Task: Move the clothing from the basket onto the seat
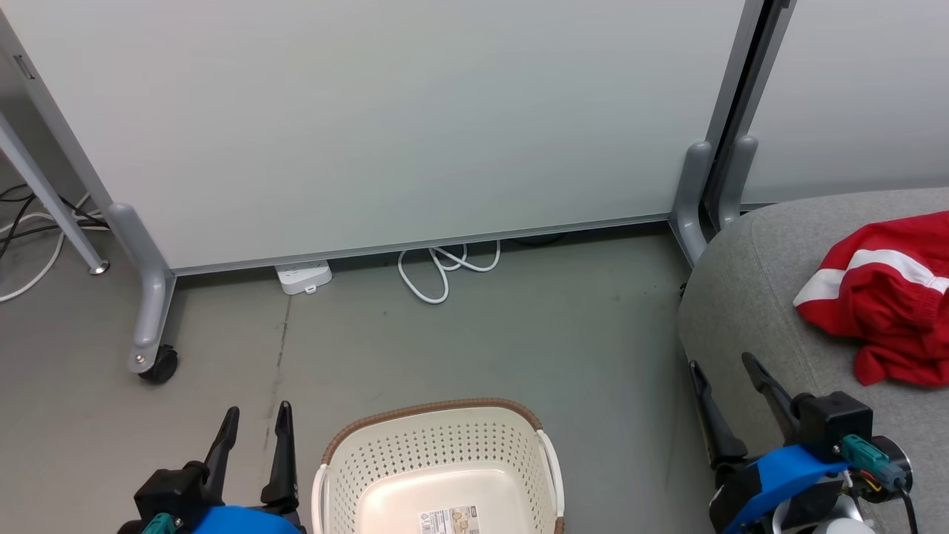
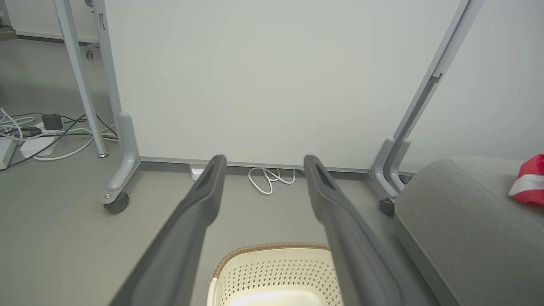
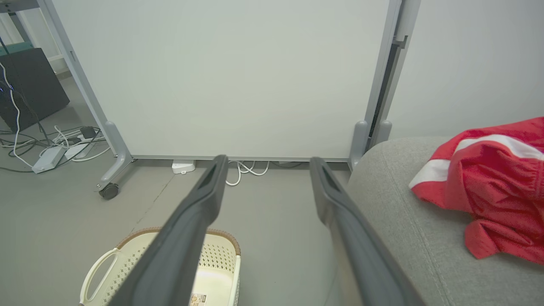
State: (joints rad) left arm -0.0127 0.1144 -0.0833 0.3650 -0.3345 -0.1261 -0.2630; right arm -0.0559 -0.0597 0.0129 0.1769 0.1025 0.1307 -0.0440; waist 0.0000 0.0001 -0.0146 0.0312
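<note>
we log: basket (image 1: 437,409), 6 o'clock, seemingly emptied; clothing (image 1: 882,297) on seat (image 1: 749,297), 3 o'clock; left gripper (image 1: 259,408), right gripper (image 1: 720,361) wide, empty; withdrawal likely next.

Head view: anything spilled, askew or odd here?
Nothing broken or spilled. The clothing lies crumpled in a heap on the seat, not folded. A white cable loops loose on the floor under the partition. The basket stands upright, and what shows of its inside holds no clothing.
</note>
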